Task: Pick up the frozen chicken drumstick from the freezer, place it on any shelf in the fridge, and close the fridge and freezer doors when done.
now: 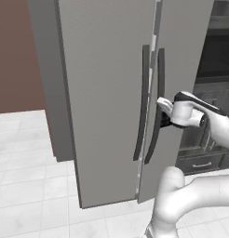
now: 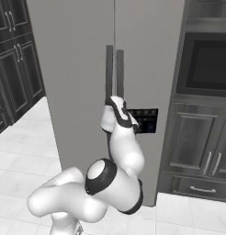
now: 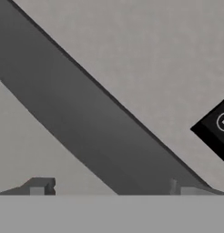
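The arm [image 2: 112,183] is glossy white, built of rounded tubular segments with dark bands ringing its joints.

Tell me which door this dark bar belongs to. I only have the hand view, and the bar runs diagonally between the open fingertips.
Observer: It is the handle of the right-hand door. The gripper sits about halfway up it.
Operator: Is there a second handle close by?
Observer: Yes, the left door's handle stands just beside it, across the seam.
Operator: And the black corner at my right edge?
Observer: That is a black panel set in the same right-hand door, level with the hand.
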{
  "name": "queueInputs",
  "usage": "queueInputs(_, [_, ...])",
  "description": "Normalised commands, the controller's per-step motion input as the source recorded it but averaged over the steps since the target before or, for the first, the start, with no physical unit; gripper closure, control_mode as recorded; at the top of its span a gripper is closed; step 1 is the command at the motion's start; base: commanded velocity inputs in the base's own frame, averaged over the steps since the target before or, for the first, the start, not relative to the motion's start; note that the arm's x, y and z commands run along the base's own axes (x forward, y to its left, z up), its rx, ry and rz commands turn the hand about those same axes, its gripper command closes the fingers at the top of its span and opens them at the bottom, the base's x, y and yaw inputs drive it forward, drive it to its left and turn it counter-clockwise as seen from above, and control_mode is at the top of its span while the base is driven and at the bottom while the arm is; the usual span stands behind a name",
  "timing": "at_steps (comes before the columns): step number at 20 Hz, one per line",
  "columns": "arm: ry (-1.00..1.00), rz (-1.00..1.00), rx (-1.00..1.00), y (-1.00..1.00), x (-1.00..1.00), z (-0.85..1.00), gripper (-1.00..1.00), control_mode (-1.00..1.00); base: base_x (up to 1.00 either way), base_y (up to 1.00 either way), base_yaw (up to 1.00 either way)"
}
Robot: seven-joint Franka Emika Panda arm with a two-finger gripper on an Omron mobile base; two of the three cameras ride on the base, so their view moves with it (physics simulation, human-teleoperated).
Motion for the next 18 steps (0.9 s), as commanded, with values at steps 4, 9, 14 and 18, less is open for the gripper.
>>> queueInputs(4, [-0.03, -0.15, 0.00, 0.26, 0.58, 0.24, -1.00, -1.00, 0.00, 0.00, 0.00])
queueInputs(9, [-0.08, -0.19, 0.07, 0.26, 0.56, 0.10, -1.00, -1.00, 0.00, 0.00, 0.00])
queueInputs(14, [-0.06, -0.18, 0.10, 0.22, 0.69, 0.03, -1.00, -1.00, 0.00, 0.00, 0.00])
queueInputs(18, [0.00, -0.11, 0.00, 0.04, 0.81, 0.07, -1.00, -1.00, 0.00, 0.00, 0.00])
